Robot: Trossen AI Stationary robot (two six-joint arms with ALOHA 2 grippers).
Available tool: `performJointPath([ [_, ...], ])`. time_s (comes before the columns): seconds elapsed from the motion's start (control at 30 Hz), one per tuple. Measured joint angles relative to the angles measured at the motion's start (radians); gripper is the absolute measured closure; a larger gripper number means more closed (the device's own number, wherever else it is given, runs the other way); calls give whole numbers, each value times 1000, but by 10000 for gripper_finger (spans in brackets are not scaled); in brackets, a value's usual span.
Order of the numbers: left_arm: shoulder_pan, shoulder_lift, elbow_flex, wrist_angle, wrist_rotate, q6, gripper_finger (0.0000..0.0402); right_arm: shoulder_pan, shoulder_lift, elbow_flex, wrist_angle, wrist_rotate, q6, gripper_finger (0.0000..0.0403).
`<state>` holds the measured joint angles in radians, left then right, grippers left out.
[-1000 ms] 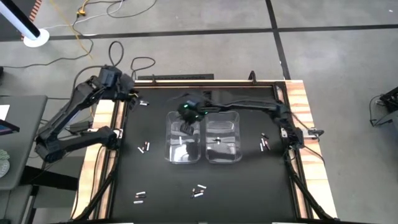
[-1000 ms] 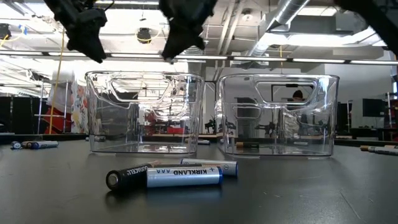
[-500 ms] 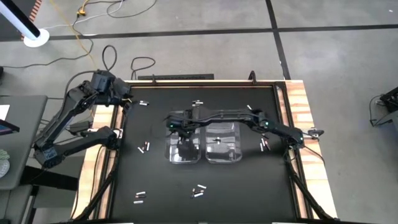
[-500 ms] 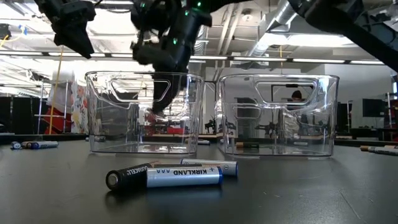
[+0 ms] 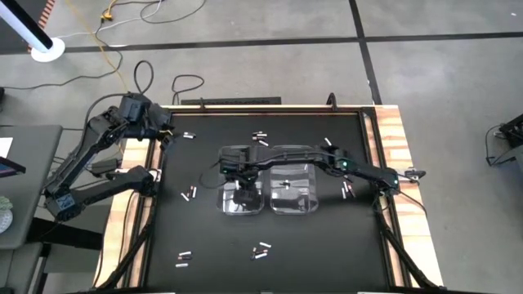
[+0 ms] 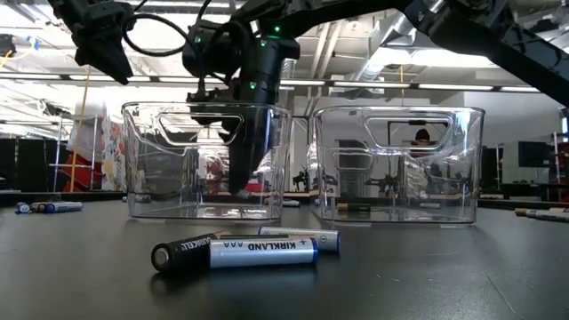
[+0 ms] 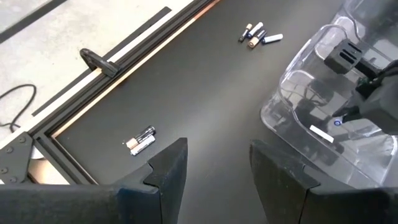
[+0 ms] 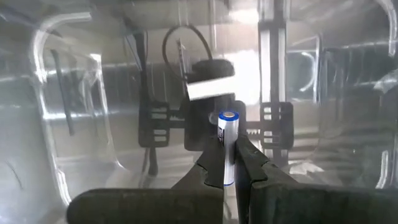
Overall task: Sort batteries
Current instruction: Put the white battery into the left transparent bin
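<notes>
My right gripper (image 5: pixel 243 181) reaches down inside the left clear bin (image 5: pixel 222 175), shut on a white-and-blue battery (image 8: pixel 228 146). A flat white strip (image 8: pixel 210 87) lies on that bin's floor. The right clear bin (image 5: pixel 313 175) stands beside it with a battery (image 5: pixel 286 184) in it. Loose batteries lie on the black table: three left of the bins, some (image 6: pixel 262 252) near the front edge, and others (image 5: pixel 260 135) behind the bins. My left gripper (image 5: pixel 163 129) hangs open above the table's far left corner, with nothing between its fingers (image 7: pixel 168 171). My right gripper pinches the battery's barrel (image 8: pixel 227 163) between its two fingertips. The battery lies along the fingers, its blue-ringed end (image 8: pixel 228 116) sticking out past the tips. The fingers (image 6: pixel 238 173) point steeply down from above into the left bin. Whether the battery touches the bin's floor I cannot tell.
The right arm (image 5: pixel 327 157) stretches across above the right bin from the table's right side. A raised frame (image 7: pixel 99 62) edges the black mat. More batteries lie at the far left (image 7: pixel 140 140) and right of the bins (image 5: pixel 346 188). Open mat lies between the bins and the front edge.
My right gripper has gone down from above the left bin's rim into the bin, tipping to point more steeply down, still shut on the battery. My left gripper has drawn back a little toward the table's left edge.
</notes>
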<state>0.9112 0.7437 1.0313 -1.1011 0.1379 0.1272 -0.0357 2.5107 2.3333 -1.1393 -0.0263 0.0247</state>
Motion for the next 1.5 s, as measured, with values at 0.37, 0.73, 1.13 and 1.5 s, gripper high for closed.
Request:
performJointPath([
  [0.37, 0, 0, 0, 0, 0, 1, 233, -4, 15, 1, -25, -2, -7, 386],
  [0.73, 0, 0, 0, -2, 0, 8, 233, 3, 15, 1, -34, -2, -7, 350],
  [1.13, 0, 0, 0, -8, 0, 8, 233, 3, 15, 1, -35, -1, -6, 311],
  [1.5, 0, 0, 0, -8, 0, 8, 233, -28, -79, 21, -49, 1, 111, 310],
])
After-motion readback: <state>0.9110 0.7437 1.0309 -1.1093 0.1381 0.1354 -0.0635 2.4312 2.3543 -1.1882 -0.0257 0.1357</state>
